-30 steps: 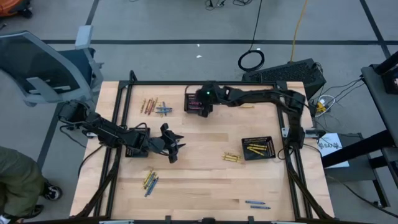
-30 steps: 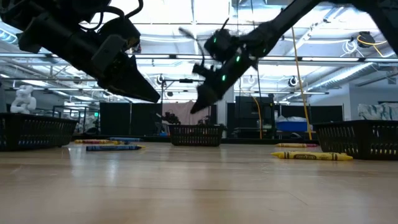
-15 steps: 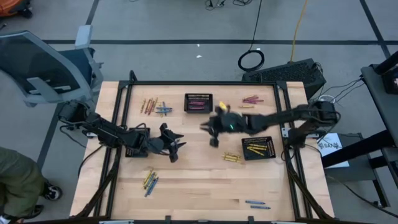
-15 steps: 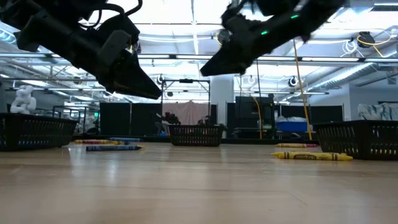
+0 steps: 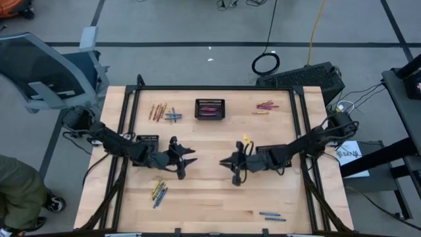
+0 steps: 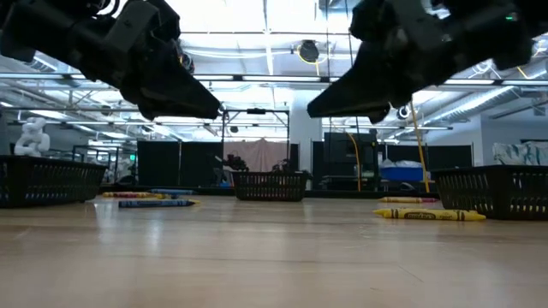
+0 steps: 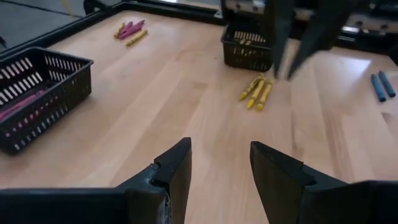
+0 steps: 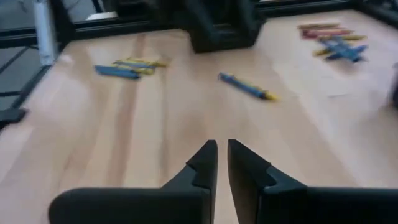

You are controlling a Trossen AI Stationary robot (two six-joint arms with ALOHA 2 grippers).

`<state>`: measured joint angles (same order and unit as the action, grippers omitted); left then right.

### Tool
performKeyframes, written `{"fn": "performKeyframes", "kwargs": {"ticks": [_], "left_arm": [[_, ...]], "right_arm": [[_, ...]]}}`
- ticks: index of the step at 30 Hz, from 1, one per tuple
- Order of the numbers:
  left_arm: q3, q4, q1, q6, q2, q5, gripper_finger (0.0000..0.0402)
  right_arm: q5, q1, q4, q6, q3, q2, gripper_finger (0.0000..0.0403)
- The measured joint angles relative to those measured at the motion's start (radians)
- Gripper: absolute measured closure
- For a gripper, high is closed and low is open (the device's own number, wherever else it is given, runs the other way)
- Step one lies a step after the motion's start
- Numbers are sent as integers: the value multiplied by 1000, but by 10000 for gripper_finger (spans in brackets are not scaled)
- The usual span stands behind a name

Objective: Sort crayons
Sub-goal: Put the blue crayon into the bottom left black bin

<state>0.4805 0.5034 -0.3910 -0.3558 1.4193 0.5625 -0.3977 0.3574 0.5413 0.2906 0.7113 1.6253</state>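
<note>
Here, thin waxy crayons [image 5: 247,167], wooden table [image 5: 210,197].

On the table [image 5: 210,197] we find one basket [image 5: 209,109] at the far centre, a second basket [image 5: 273,155] at the right edge under the right arm, a third basket [image 5: 146,140] at the left under the left arm, and crayons [image 5: 164,112] lying left of the far basket.

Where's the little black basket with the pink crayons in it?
Seen from above, the basket with pink crayons sits at the table's far edge, near the middle, with a mixed crayon pile on its left and a smaller crayon cluster on its right.
</note>
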Motion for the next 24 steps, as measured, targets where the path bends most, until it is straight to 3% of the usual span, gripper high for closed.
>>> {"fn": "performKeyframes", "kwargs": {"ticks": [9, 18, 21, 24], "left_arm": [[0, 33, -7, 21, 0, 0, 237], [1, 28, -13, -6, 0, 0, 237], [4, -11, -9, -11, -7, 7, 237], [63, -184, -5, 1, -60, 10, 237]], "right_arm": [[-27, 72, 172, 15, 0, 133, 381], [-22, 120, 167, 92, 1, 161, 381], [-21, 129, 164, 91, 1, 161, 381], [-21, 136, 146, 91, 1, 161, 381]]}}
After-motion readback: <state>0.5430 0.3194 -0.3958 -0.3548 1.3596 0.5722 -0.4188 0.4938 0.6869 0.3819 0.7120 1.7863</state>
